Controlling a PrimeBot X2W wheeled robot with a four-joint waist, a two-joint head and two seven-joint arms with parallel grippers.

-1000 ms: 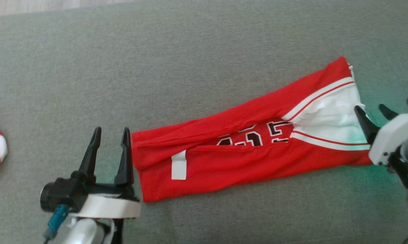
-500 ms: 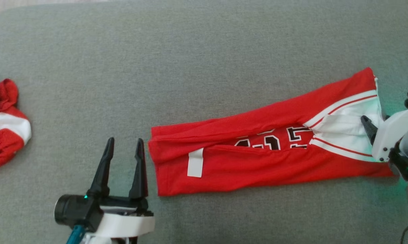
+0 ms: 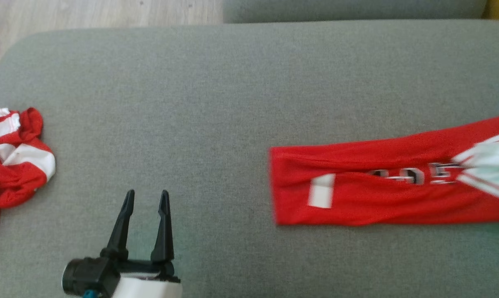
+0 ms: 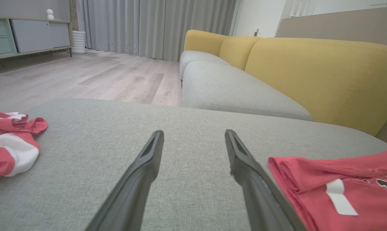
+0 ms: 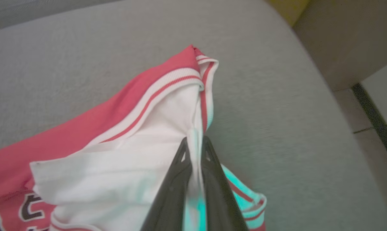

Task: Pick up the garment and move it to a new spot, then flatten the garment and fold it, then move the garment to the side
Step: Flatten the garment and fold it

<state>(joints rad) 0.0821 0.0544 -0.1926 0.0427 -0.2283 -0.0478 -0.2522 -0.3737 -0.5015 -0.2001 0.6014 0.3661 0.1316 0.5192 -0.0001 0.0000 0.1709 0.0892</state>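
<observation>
Right wrist view: right gripper (image 5: 195, 141), jaws tight on garment (image 5: 126, 141), soft white fold; left wrist view: left gripper (image 3: 146, 194), jaws wide, empty.

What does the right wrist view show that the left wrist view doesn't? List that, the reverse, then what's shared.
Right wrist, not left: the right tool shut on the white striped end of the red jersey. Left wrist, not right: the open left tool, a crumpled red-and-white garment, grey curtains, a cabinet. Both: the jersey and the grey cushion.
</observation>
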